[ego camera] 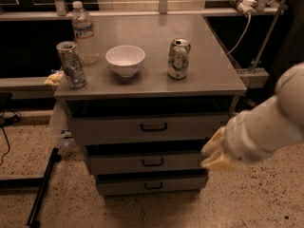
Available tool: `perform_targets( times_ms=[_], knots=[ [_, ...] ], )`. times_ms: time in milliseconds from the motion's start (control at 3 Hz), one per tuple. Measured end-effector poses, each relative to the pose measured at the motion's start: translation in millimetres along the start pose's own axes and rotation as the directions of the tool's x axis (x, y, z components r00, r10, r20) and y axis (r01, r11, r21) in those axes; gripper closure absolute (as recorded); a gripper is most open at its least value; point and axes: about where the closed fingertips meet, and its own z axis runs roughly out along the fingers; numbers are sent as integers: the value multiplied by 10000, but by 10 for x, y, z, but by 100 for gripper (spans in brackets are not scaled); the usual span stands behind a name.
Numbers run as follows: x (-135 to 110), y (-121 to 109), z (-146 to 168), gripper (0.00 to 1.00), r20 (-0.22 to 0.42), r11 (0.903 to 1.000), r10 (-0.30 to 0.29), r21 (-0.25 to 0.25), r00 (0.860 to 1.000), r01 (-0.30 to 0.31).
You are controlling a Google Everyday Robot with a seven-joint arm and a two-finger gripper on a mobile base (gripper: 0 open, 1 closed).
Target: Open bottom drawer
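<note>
The gripper (213, 154), yellowish at the tip of a white arm (266, 127), hangs at the right, in front of the cabinet's right edge at middle-drawer (147, 163) height; it is partly open, but whether it is closing cannot be told. The bottom drawer (185, 184) sits lowest, just above the floor, its front facing the camera and its long axis running left to right, as does its black handle (153, 185). Farther back, the top (213, 65) carries two cans (178, 59) (71, 64), a bowl (125, 60) and a bottle (83, 32).
</note>
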Motion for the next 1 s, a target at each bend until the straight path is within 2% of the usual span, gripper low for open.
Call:
perform_targets(
  times_ms=[333, 667, 1000],
  knots=[
    [99, 117, 339, 88, 4, 9999, 105, -102, 9999, -105],
    [101, 116, 328, 100, -9, 9999, 108, -77, 9999, -108],
    [176, 161, 472, 100, -132, 9999, 98, -128, 9999, -100]
  ],
)
